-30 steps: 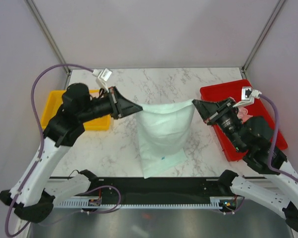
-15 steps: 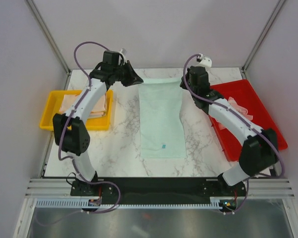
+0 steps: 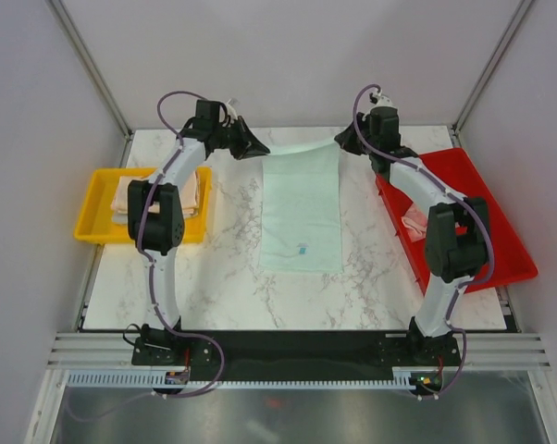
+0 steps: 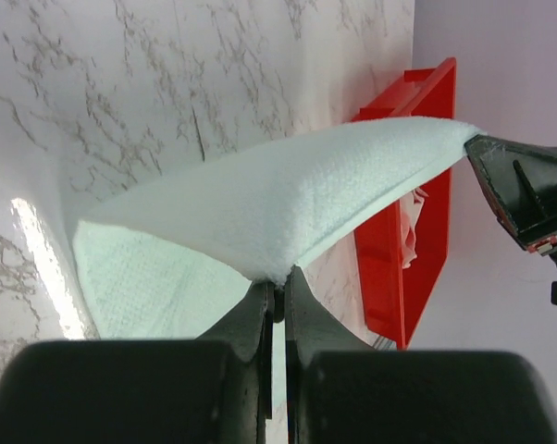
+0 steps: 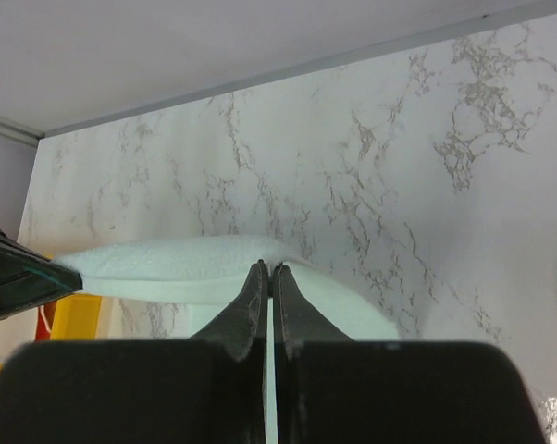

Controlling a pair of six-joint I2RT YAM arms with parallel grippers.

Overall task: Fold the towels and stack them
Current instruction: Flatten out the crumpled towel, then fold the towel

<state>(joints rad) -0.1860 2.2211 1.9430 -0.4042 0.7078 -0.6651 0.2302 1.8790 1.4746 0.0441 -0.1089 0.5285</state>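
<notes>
A mint green towel (image 3: 303,205) lies stretched lengthwise down the middle of the marble table, its far edge lifted off the surface. My left gripper (image 3: 262,150) is shut on the towel's far left corner (image 4: 277,270). My right gripper (image 3: 341,141) is shut on the far right corner (image 5: 271,262). Between them the far edge hangs taut. A small blue tag (image 3: 303,248) shows near the towel's near end. Folded pale towels (image 3: 133,194) sit in the yellow bin, partly hidden by the left arm. A pink crumpled towel (image 3: 414,220) lies in the red bin.
The yellow bin (image 3: 97,208) stands at the table's left edge, the red bin (image 3: 487,222) at the right edge. Both arms reach far over the table to its back edge. Grey walls and frame posts close in the back.
Both arms have stretched from near the table's middle to its back edge, pulling the mint towel from a hanging sag into a long flat strip on the table.
</notes>
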